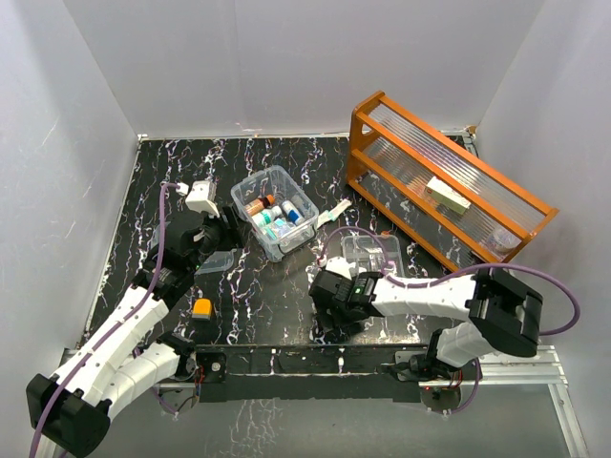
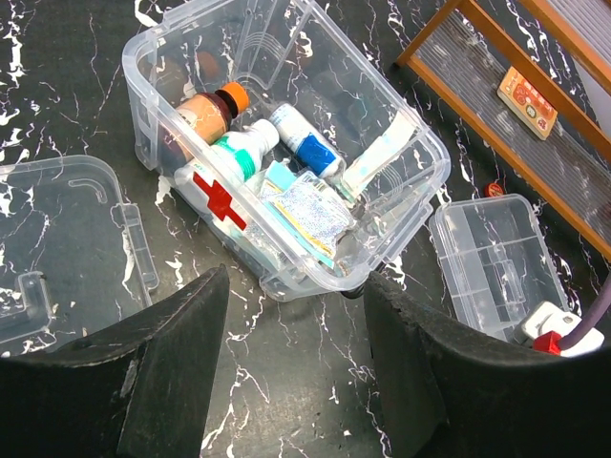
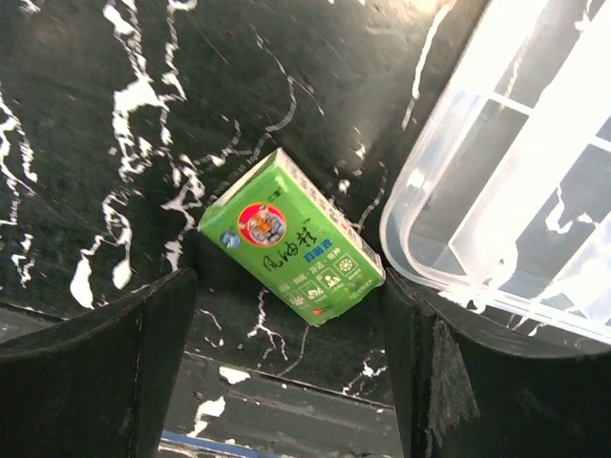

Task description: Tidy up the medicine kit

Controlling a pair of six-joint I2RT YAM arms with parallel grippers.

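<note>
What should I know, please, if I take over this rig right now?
Left pincer: open, empty, hovering just short of the medicine kit box.
Right pincer: open, one finger on each side of the green carton, which lies on the table beside the compartment tray.
Lid: off, flat on the table to the left of the box.
Done: bottles and packets are in the box.
Left: carton not yet packed; tray and lid probably go on last.
</note>
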